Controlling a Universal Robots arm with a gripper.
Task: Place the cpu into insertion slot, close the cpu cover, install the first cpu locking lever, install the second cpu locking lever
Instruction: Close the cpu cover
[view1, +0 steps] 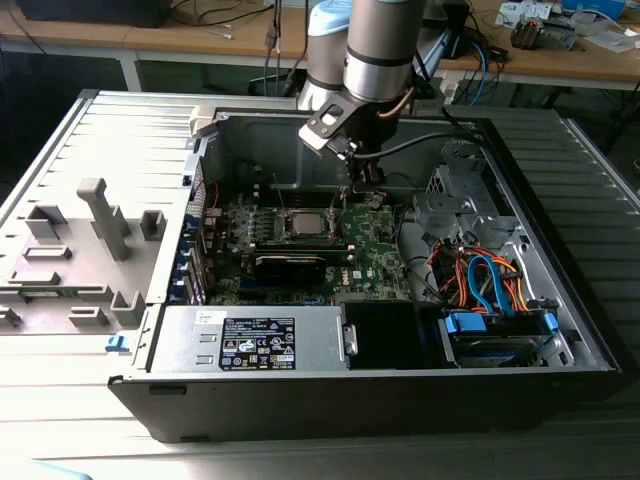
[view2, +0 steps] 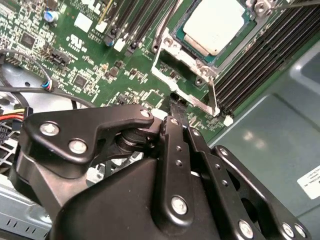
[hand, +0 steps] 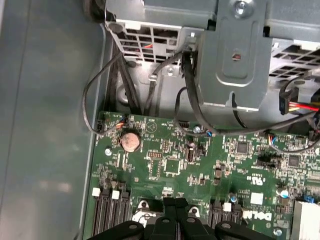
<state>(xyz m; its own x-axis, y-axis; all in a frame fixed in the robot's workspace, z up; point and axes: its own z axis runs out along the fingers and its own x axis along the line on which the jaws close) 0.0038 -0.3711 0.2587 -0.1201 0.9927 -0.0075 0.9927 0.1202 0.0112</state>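
Observation:
The cpu (view2: 217, 22), grey metal top up, lies in the insertion slot (view1: 303, 223) on the green motherboard (hand: 170, 165). The silver cpu cover (view2: 182, 55) is open, its frame swung up off the cpu toward my gripper. One thin locking lever (view2: 212, 95) stands up at the socket's left end in the exterior view, and another lever (view2: 161, 27) stands up at the right end. My gripper (view2: 177, 102) hovers just off the cover's near edge with its black fingers pressed together and nothing between them. In the exterior view the gripper (view1: 368, 190) hangs right of the socket. The first wrist view has the fingertips (hand: 172, 205) low over the board.
Black memory slots (view2: 270, 55) flank the socket. A drive cage (hand: 235, 55) and loose black cables (hand: 185, 100) stand beside the board. The power supply (view1: 260, 340) and a drive with coloured cables (view1: 490, 285) fill the case's front. Grey fixtures (view1: 100, 220) stand at the exterior view's left.

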